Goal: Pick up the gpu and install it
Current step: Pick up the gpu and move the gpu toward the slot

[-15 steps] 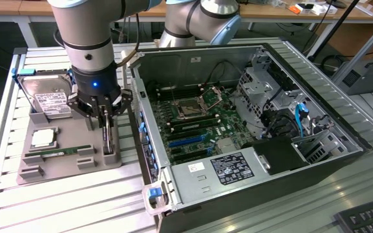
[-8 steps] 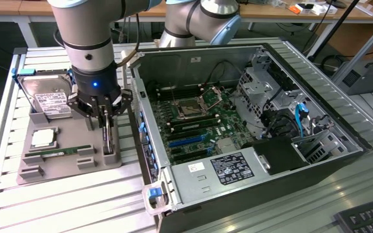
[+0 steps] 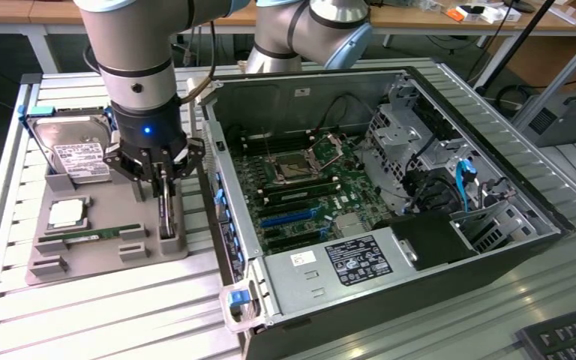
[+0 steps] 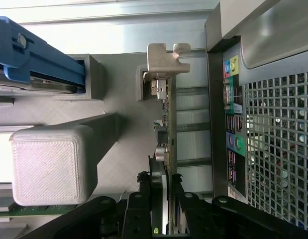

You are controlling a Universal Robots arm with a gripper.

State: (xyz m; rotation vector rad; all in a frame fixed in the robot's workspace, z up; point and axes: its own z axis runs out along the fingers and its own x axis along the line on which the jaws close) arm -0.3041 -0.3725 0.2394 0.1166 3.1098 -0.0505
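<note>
One robot arm's gripper (image 3: 163, 182) reaches down over a grey printed holder (image 3: 98, 264) on the slatted metal table (image 3: 118, 319), at the exterior view's left of an open computer case (image 3: 268, 90). We see its fingers (image 4: 144, 204) clamped against both faces of the gpu (image 3: 169, 217), which stands on its long edge in a slot along the side of the holder nearest the case. From the wrist we look down the thin card edge-on. Its silver bracket (image 4: 161, 59) sits at the far end against a notch of the holder, and the case's rear ports (image 4: 233, 124) are just beside it. On the same holder we find a hard drive (image 3: 76, 154), a processor (image 3: 68, 214) and a green memory stick (image 3: 93, 234). Inside the case, the motherboard (image 3: 298, 191) shows blue expansion slots, with the power supply (image 3: 338, 266) near them.
</note>
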